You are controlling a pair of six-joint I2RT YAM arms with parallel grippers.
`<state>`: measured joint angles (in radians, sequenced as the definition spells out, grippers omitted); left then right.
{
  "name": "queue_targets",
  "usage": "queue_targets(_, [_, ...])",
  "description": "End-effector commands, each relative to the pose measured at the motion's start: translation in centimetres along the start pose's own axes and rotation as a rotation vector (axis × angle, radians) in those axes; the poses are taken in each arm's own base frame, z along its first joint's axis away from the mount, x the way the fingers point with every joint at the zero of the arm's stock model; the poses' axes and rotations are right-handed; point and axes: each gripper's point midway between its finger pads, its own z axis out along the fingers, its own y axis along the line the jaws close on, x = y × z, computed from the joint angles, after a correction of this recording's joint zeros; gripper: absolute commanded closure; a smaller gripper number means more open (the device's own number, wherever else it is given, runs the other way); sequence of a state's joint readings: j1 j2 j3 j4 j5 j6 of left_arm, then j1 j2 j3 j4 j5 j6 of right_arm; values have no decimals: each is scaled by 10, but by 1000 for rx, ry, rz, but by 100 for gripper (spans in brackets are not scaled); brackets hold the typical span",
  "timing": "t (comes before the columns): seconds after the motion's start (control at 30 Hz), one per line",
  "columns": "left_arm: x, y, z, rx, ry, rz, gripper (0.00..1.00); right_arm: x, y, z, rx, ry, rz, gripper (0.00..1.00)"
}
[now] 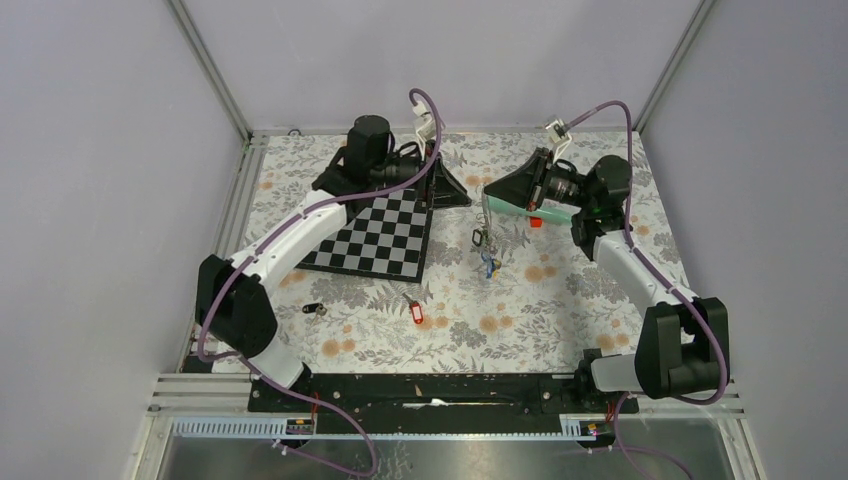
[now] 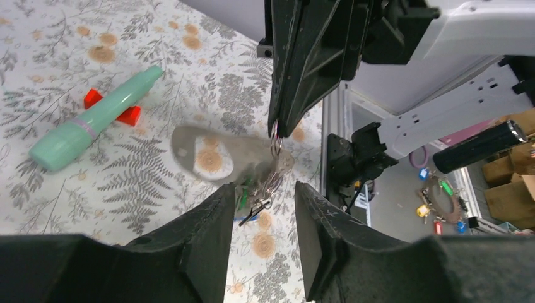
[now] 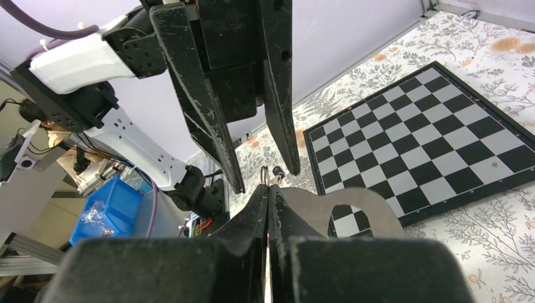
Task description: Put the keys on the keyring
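The right claw (image 3: 268,192) has its two fingers pressed together, clamped on the keyring (image 2: 252,154), a grey loop that sticks out from the fingertips over the far middle of the tabletop (image 1: 560,300). Under the loop hangs a bunch of keys (image 1: 487,262). Green and blue tags can be made out in the left wrist view, but the rest of the bunch is too small and blurred to sort. From these views I cannot tell whether the lowest key touches the cloth. The left claw (image 2: 265,186) faces the right one from the other side, its fingers apart with nothing between them, and its tips sit just beside the hanging bunch. Two more keys lie loose on the tabletop, well apart from the loop. A red-tagged key (image 1: 417,312) lies near the middle, toward the arm bases. A black-tagged key (image 1: 314,309) lies further to the left, near the close corner of the chessboard (image 1: 375,235). The chessboard lies flat on the left half, under the left arm. A teal tube (image 2: 94,120) rests across a red piece on the flowered cloth, just beyond the right claw and well below the keyring.
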<state>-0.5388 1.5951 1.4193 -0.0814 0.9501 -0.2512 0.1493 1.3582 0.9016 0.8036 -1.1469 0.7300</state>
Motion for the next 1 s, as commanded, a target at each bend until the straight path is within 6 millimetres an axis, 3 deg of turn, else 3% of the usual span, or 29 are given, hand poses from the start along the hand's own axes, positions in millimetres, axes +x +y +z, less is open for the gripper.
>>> queue_targets(0.0, [-41, -27, 7, 109, -81, 43, 59, -18, 28, -2, -67, -45, -93, 100])
queue_targets(0.27, [-47, -35, 16, 160, -109, 10, 67, -17, 32, -3, -77, -63, -94, 100])
queue_targets(0.6, [-44, -35, 18, 176, -127, -18, 69, -15, 32, -4, -80, -78, -82, 100])
queue_targets(0.97, [-27, -35, 14, 163, -121, -12, 70, -16, 32, -4, -80, -85, -79, 100])
